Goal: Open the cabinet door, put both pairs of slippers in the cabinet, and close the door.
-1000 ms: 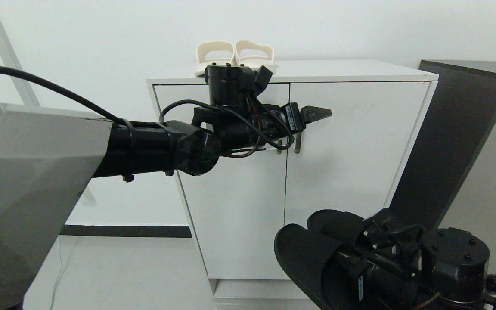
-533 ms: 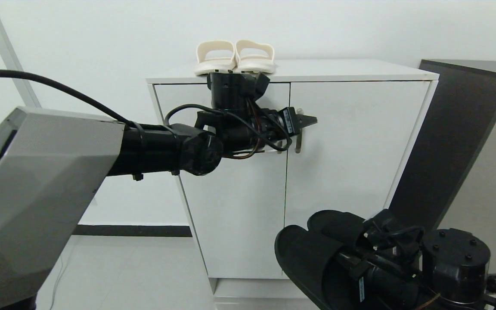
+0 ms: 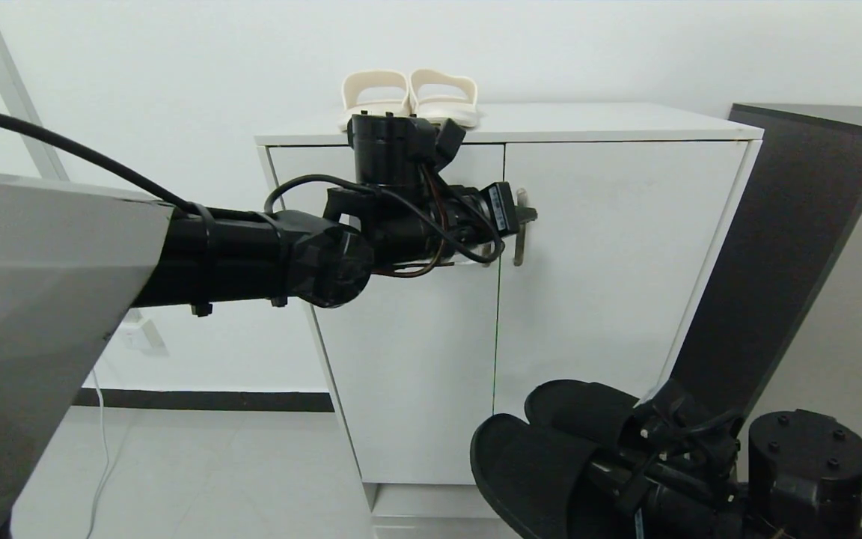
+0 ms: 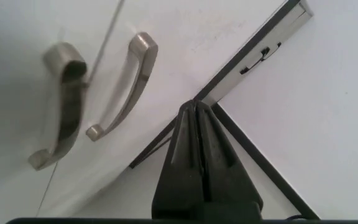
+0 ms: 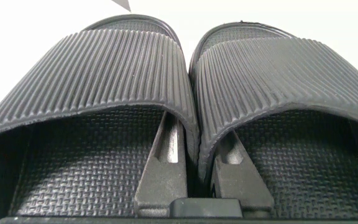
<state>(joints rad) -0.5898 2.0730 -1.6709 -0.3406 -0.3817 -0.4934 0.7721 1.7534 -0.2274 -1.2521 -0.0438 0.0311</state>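
Head view is showing the white cabinet w/ both doors lying shut, the seam btwn them running down the middle. L gripper is hanging at the upper part of that seam, its tip sitting right at the door handles. Can't tell from here if it's touching one.

L wrist view is showing the L gripper w/ its two fingers pressing flat together, nothing btwn them. The two metal door handles are lying off to one side of the fingers, neither one being gripped.

Cream slippers are sitting side by side on the cabinet top, on its left half near the front edge, straps up. The L arm's wrist is hanging just below and in front of them.

R gripper is holding the black slippers as a pair: one finger is lying inside each slipper, and the two inner side walls are being pinched btwn them. In the head view the black slippers are hanging off the floor, low in front of the cabinet's right door, near its bottom edge.

A dark grey unit is standing against the cabinet's right side.
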